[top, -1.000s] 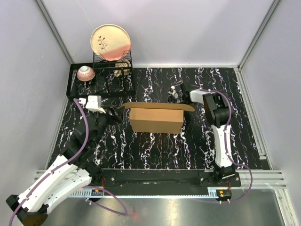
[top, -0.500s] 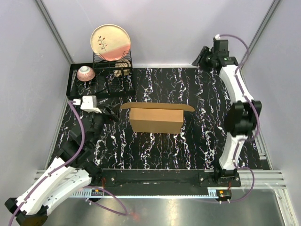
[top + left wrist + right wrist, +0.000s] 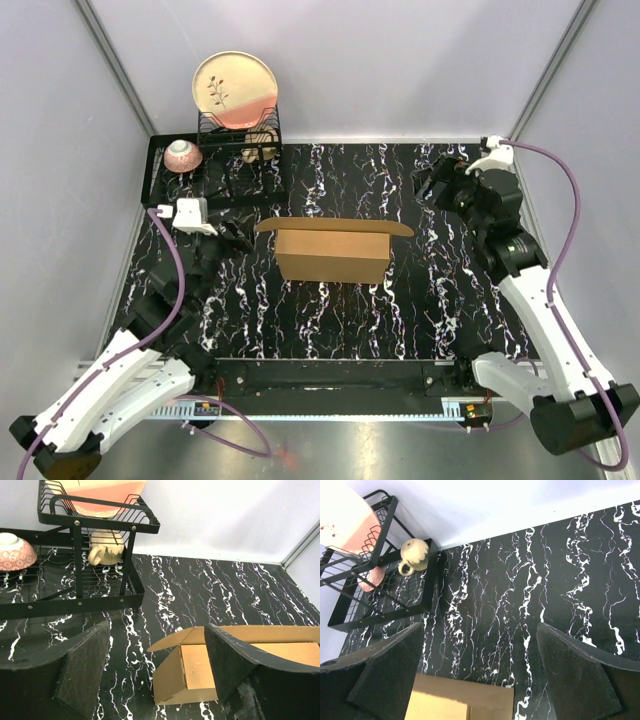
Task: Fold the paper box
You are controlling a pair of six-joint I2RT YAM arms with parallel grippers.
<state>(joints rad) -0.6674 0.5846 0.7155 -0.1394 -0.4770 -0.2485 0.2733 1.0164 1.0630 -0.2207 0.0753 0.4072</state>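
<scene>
The paper box [image 3: 333,255] is plain brown cardboard and stands in the middle of the black marbled table. Its long top flap [image 3: 335,226] is spread along the far edge. In the left wrist view the paper box [image 3: 210,672] shows its left end, with a side flap angled outward. My left gripper [image 3: 236,239] is open just left of the box and apart from it, with nothing between its pads [image 3: 86,664]. My right gripper [image 3: 430,185] hangs open at the back right, away from the box. The box's flap [image 3: 465,700] lies below the right gripper's fingers [image 3: 577,677].
A black wire dish rack [image 3: 215,170] stands at the back left with a pink-and-cream plate [image 3: 235,90], a red patterned bowl [image 3: 183,156] and a cream mug [image 3: 106,553]. Grey walls close in three sides. A metal rail [image 3: 340,375] runs along the near edge.
My right arm left the box's right end, swung up to the back wall, then came down at the back right as its jaws opened wide. My left gripper drew back slightly.
</scene>
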